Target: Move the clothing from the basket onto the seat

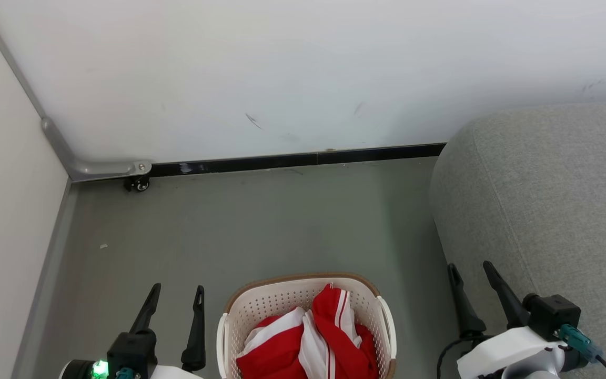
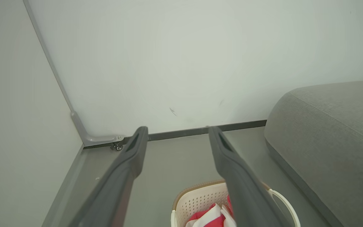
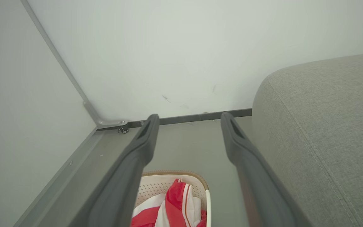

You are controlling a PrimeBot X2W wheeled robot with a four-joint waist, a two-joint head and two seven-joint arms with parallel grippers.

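Nothing in front of me can be read. I can make out no lettering, number, brand or sign on the cream-white perforated plastic basket (image 1: 282, 297), on the bright red fabric clothing with white stripes (image 1: 276, 352), on the large light grey upholstered seat (image 1: 545, 210) or on the plain white wall (image 1: 282, 68) behind them.

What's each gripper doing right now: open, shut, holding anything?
Left gripper: open, holding nothing, beside the laundry basket.
Right gripper: open, holding nothing, near the edge of the sofa seat.
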